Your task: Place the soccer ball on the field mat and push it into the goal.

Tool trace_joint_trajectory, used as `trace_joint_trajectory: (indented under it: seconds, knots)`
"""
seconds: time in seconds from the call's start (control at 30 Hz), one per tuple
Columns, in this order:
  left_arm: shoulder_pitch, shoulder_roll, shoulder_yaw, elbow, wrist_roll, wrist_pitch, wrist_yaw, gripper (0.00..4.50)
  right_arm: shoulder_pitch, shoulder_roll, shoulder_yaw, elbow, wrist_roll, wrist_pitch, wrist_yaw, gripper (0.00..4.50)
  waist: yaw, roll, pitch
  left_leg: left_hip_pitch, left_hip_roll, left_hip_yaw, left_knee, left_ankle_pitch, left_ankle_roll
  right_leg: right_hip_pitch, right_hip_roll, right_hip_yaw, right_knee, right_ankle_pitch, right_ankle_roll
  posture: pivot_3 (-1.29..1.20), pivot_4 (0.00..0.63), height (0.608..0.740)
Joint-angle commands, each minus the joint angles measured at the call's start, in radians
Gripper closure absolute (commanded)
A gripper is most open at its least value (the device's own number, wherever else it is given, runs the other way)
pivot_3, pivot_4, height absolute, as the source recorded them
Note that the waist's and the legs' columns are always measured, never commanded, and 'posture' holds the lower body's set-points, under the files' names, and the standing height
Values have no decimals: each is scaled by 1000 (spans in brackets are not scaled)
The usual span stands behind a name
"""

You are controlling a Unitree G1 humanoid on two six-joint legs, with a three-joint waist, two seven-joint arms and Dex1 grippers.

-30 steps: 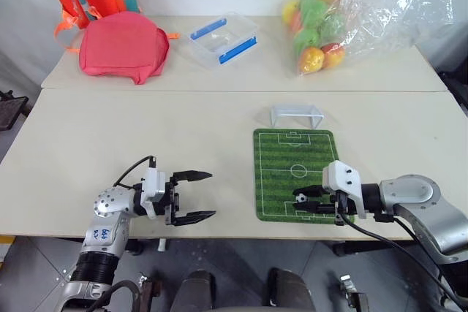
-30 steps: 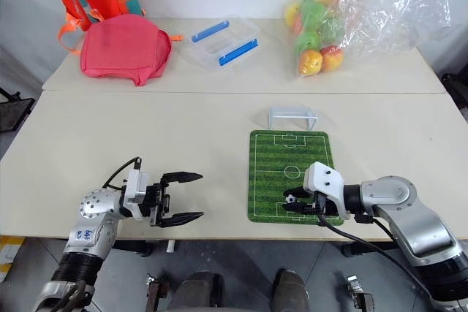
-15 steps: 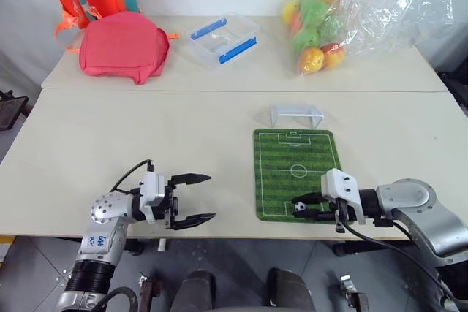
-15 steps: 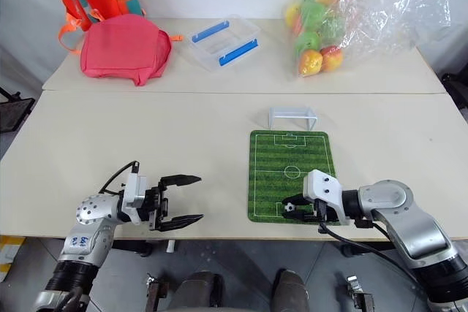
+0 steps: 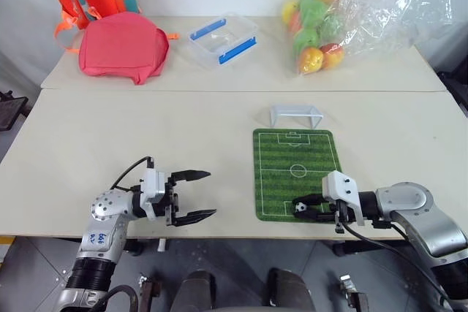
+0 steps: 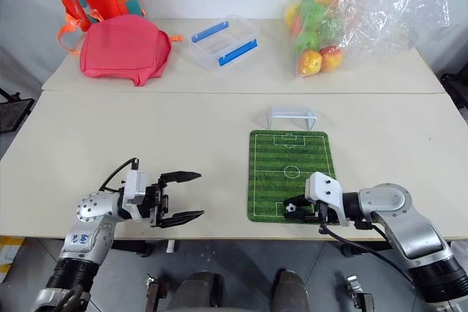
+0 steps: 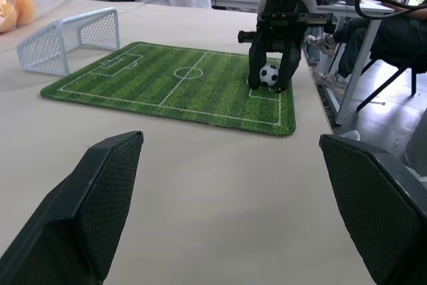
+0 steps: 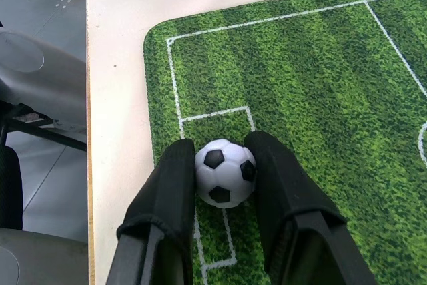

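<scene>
Head views: the right hand (image 5: 307, 204) clamped the soccer ball (image 5: 300, 207) low over the near end of the field mat (image 5: 296, 155); the goal (image 5: 296, 115) stood just beyond the far edge. The left hand (image 5: 196, 195) hovered with fingers apart — empty.

Left wrist view: the ball looked to touch the mat.

Right wrist view: ball pinched near the penalty box — release and push remained.

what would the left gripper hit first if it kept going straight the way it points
Probably the right gripper, shut on the tiny black-and-white soccer ball; the left gripper would cross the green striped field mat first. Height unclear.
</scene>
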Motion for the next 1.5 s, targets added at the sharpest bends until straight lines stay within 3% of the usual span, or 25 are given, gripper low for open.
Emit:
trace_joint_trajectory:
  seconds: [0.03, 0.13, 0.3, 0.67, 1.0, 1.1, 1.27, 1.5]
  knots:
    - [-11, 0, -1, -9, -1, 1, 4, 0, 4, 3, -2, 2, -8, -11, 7, 3631, -1, 0, 0, 0, 0, 0, 0, 0, 0, 0, 0, 0, 0, 0, 0, 0, 150, 740]
    - [-17, -2, -3, -2, 0, -1, 3, 0, 0, 5, -3, 9, -9, -19, 8, 3631, 0, 0, 0, 0, 0, 0, 0, 0, 0, 0, 0, 0, 0, 0, 0, 0, 150, 740]
    - [-31, -10, -8, 6, 4, -1, 8, 0, -9, 19, -9, 17, -5, -27, -1, 2143, -1, 0, 0, 0, 0, 0, 0, 0, 0, 1, 0, 0, 0, 0, 0, 0, 150, 740]
    - [-55, -27, -14, 32, 10, -10, 11, 0, -17, -38, -67, -80, 41, 10, 28, 2143, 0, 0, 0, 1, 0, 0, 1, 0, 0, 1, 0, 0, 0, 0, 0, 0, 150, 740]
    - [-100, -63, -24, 99, 24, -47, 2, 0, -43, -107, -182, -262, 146, 160, -4, 2143, 1, 0, 0, 0, 0, 0, 1, 0, 0, 1, 0, 0, 0, 0, 0, 0, 150, 740]
    - [-111, -74, -29, 115, 18, -54, -15, 0, 88, -128, -215, -328, 156, 177, 6, 2760, 7, 0, 0, 0, 0, -1, 1, 0, 0, 1, 0, 0, 0, 0, 0, 0, 150, 740]
    - [-101, -77, -33, 96, -4, -35, -41, 0, 153, -109, -191, -332, 134, 150, -15, 4462, -1, -1, 0, 0, 0, -1, 2, -1, 1, 3, 0, -1, -1, 1, 1, 0, 150, 740]
    - [-93, -64, -24, 83, -3, -26, -46, 0, 143, -67, -105, -251, 78, 113, -26, 4462, 0, -1, 0, 2, 0, -1, 3, -1, 0, 4, 0, -1, -1, 1, 0, 0, 150, 740]
